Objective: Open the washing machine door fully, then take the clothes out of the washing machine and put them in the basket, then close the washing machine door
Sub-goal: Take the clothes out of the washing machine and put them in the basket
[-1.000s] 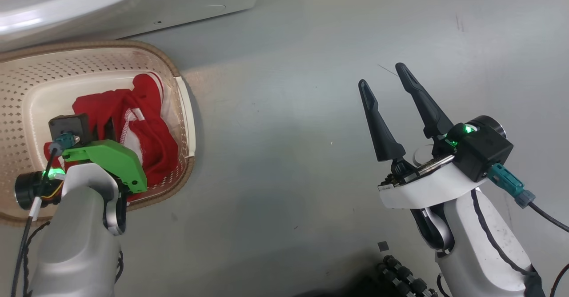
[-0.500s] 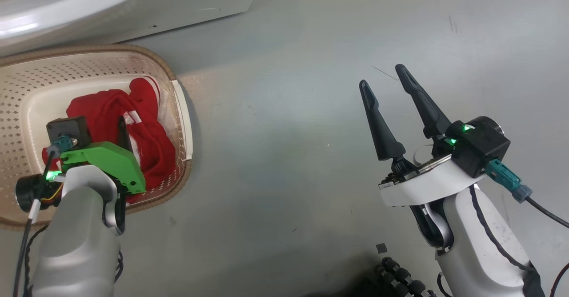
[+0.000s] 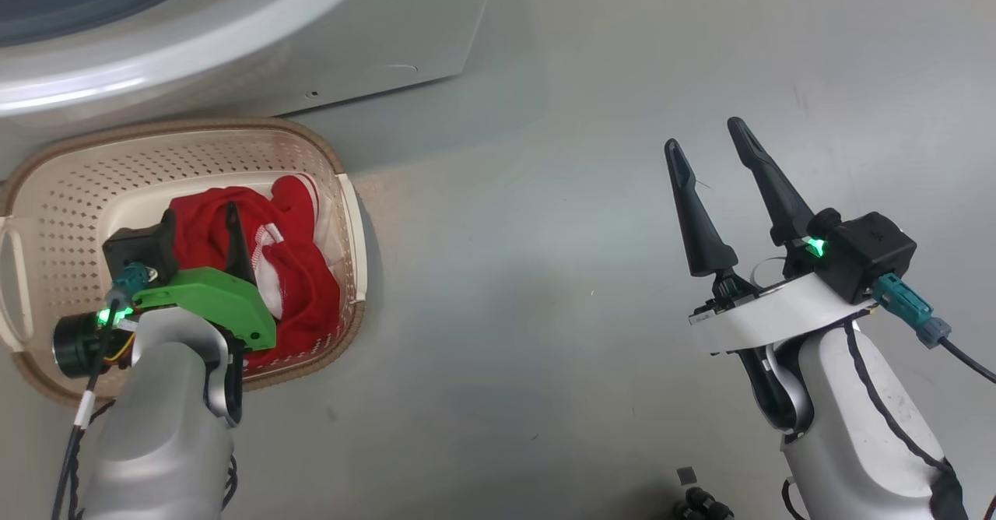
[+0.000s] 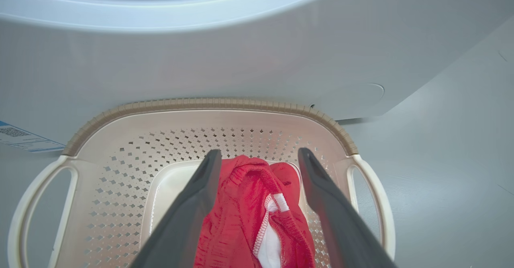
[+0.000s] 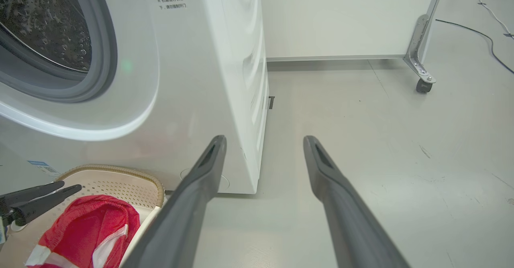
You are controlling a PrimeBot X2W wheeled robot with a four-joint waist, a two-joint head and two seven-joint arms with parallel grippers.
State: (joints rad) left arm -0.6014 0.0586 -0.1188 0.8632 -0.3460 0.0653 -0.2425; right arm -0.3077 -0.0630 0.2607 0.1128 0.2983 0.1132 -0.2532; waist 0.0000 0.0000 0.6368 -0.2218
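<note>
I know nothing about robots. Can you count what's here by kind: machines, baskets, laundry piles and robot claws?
Big white front-loading washing machine: 1
Small cream perforated plastic basket with brown rim: 1
Heap of bright red and white fabric clothes in the basket: 1 (the separate garments cannot be counted)
Grippers with two long dark fingers: 2, the left gripper and the right gripper
Total: 5

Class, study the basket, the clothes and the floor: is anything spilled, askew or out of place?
Nothing much stands out. The clothes lie inside the basket, which sits upright before the washing machine. One small dark scrap lies on the floor.
</note>
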